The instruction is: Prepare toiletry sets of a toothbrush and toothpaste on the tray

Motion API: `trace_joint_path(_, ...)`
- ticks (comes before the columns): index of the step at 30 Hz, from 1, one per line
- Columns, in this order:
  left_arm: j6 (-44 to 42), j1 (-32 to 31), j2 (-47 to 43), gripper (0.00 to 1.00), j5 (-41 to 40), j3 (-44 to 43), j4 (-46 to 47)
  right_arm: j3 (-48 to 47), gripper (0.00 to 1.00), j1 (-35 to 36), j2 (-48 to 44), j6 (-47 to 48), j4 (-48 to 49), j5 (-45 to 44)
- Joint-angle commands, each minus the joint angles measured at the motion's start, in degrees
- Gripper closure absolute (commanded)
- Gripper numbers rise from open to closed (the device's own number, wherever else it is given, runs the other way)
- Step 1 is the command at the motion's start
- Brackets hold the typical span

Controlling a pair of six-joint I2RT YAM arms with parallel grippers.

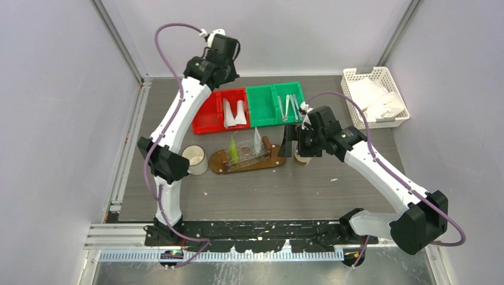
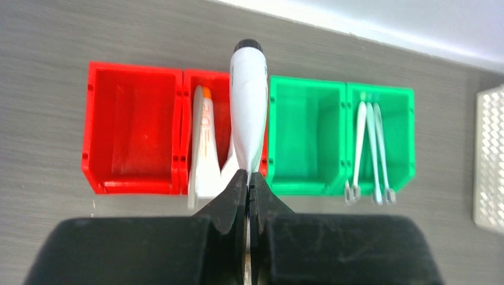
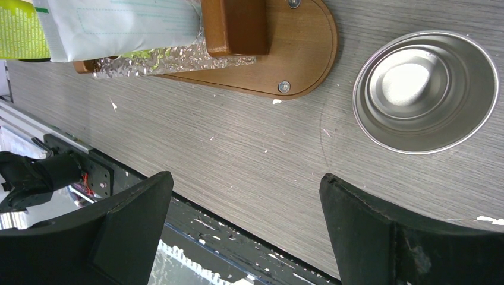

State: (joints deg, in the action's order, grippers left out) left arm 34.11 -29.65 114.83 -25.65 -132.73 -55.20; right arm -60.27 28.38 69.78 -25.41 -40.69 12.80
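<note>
The left hand is pinched shut on the flat crimped end of a white tapered toothpaste tube with a black cap. The tube's long axis runs straight out from the fingertips, with the cap farthest from the hand. It hangs in the air above the right-hand one of two red plastic bins, at the far side of the grey worktop. Beneath it in that bin lies another white tube with an orange cap. Beside the red bins stand two green plastic bins. The farther one holds a few slim pale silvery-white toothbrushes lying lengthwise.

The oval wooden tray sits mid-worktop, nearer the arm bases than the bins. From the left hand it lies back towards the robot and slightly to the right, so the held tube probably has to travel that way. A yellow-green tube and a whitish tube already stand in the rack on the tray. No toothbrush shows there.

The right hand hovers just off the tray's right end, beside a round metal cup. Its fingers are spread wide and hold nothing. It is the nearer hand to the toothbrush bin.
</note>
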Motion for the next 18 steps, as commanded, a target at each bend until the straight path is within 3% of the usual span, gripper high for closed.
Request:
trace_joint_path(1, 0.1, 3.2, 0.4, 0.99, 15.8, -6.7, -15.2, -1.2, 0.00, -0.2, -2.3, 0.3, 1.7, 0.5)
trace_joint_path(8, 3.0, 4.0, -8.4, 0.99, 36.0, 0.2, -17.8, -10.2, 0.00, -0.9, -1.1, -0.1, 4.1, -4.8)
trace_joint_path(13, 2.0, 4.1, -17.1, 0.99, 40.1, 4.3, -18.7, -22.2, 0.00, -5.7, 7.7, -1.3, 8.5, -0.7)
trace_joint_path(18, 0.6, 6.0, -21.0, 0.99, 41.5, -1.5, -22.1, -32.1, 0.00, -11.0, 20.0, -6.1, 13.7, 10.4)
